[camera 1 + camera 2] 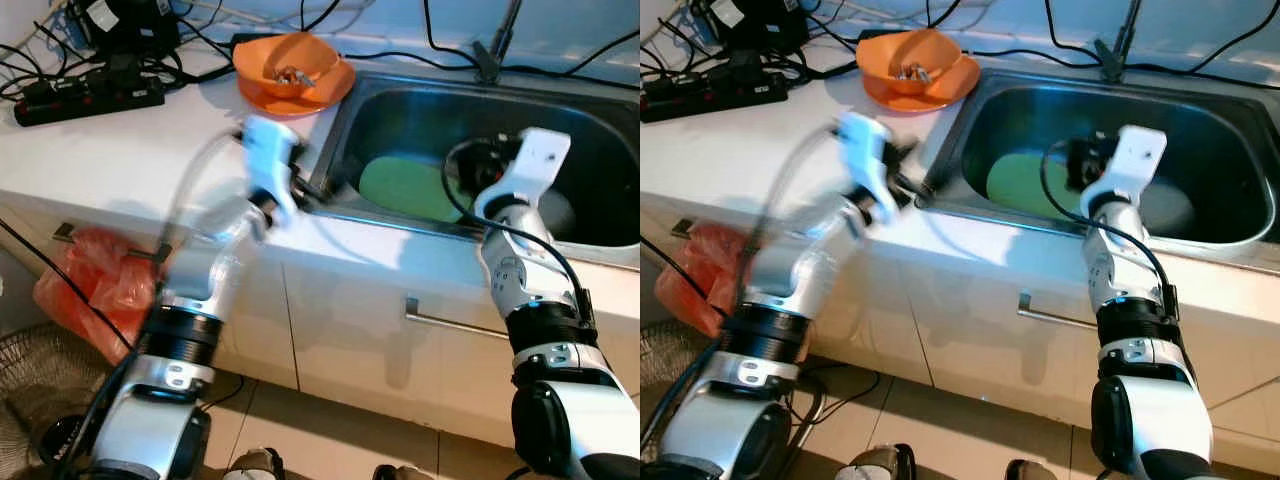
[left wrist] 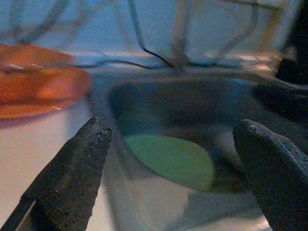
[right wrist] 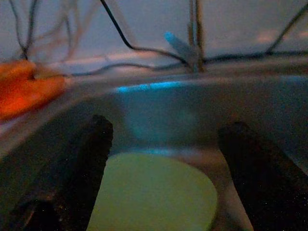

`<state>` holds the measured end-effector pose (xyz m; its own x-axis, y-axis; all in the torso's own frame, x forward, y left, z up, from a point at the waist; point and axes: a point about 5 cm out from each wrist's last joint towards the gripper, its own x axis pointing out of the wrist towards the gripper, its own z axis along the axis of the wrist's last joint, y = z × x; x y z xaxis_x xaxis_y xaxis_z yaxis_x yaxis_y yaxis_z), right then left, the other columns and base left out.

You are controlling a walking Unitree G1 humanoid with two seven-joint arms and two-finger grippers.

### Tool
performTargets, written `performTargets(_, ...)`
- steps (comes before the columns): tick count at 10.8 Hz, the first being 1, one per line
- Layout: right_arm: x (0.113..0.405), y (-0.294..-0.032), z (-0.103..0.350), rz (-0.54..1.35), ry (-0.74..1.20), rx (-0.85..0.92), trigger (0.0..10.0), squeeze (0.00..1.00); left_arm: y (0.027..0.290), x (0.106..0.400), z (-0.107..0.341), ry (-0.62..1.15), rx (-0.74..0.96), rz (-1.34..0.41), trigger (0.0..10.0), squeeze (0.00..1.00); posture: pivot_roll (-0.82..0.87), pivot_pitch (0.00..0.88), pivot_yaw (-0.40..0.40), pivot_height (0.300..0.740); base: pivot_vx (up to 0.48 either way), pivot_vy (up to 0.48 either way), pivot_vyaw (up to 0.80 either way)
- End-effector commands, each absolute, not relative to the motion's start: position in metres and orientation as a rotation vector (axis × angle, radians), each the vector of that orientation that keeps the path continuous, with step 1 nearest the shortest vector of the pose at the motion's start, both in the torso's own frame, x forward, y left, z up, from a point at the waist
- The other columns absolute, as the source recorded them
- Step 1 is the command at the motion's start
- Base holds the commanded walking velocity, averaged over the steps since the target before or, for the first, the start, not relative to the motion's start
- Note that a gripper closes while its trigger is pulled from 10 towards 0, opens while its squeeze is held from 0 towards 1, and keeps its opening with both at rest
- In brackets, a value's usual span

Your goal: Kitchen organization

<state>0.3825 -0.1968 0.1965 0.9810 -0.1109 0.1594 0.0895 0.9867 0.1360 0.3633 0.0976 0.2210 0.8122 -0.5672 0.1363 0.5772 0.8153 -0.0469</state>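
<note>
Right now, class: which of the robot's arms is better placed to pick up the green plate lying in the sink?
Probably the right. The right gripper is open over the sink, well above the green plate. The left gripper is open over the sink's edge.

No readable text anywhere on this kitchen counter.

Scanning the scene: the black power strip (image 1: 88,97) at the upper left of the frame carries no marking I can make out, the orange bowl (image 1: 293,70) at top centre is plain, and the green plate (image 1: 402,186) lying in the sink (image 1: 590,140) bears no print. The red bag (image 1: 88,284) at lower left is crumpled and shows no lettering. The white cabinet front (image 1: 400,345) with its handle is bare, and both wrist views are too blurred for any letters.
</note>
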Motion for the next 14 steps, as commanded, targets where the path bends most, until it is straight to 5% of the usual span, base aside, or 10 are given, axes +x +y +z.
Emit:
performTargets(1,0.379,-0.191,0.199,-0.063,-0.174,0.12,10.0,1.0,0.106,0.364,0.232,-0.173,-0.082,-0.557,10.0,0.0,0.07,0.088,0.036,0.74,0.0,0.0,0.0)
performTargets(4,0.362,-0.182,0.218,0.017,-0.262,0.041,10.0,1.0,0.164,0.362,0.239,-0.274,-0.021,-0.259,10.0,0.0,0.06,0.071,0.027,0.74,0.0,0.0,0.0)
performTargets(9,0.346,-0.172,0.237,0.053,-0.303,0.043,10.0,0.87,0.176,0.348,0.248,-0.336,-0.016,-0.143,10.0,0.0,0.06,0.057,0.017,0.74,0.0,0.0,-0.44)
performTargets(14,0.343,-0.174,0.241,0.037,-0.297,0.039,10.0,0.82,0.182,0.348,0.244,-0.304,-0.028,-0.098,10.0,0.0,0.05,0.046,0.029,0.74,0.0,0.398,-0.32)
